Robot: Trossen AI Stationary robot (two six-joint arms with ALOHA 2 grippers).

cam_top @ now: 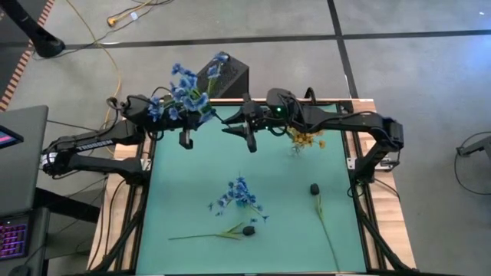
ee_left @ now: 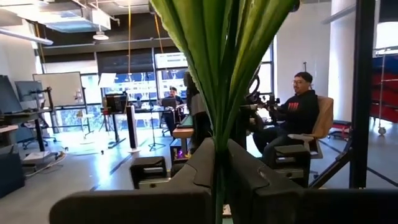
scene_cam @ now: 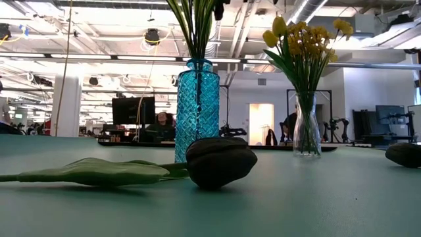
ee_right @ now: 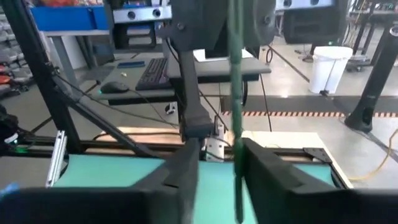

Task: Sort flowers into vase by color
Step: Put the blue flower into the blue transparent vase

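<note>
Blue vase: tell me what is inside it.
The blue vase holds a bunch of green stems, with blue blooms on top. Patterned glass hides the stems' lower ends.

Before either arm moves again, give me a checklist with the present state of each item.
1. Left gripper shut on the green stems: ok.
2. Right gripper open, a thin stem standing between its fingers: ok; whether a finger touches the stem: cannot tell.
3. Blue vase upright: ok.
4. Yellow flowers in the clear vase: ok.
5. Every flower in a vase: not ok; dark buds lie on the table.
</note>
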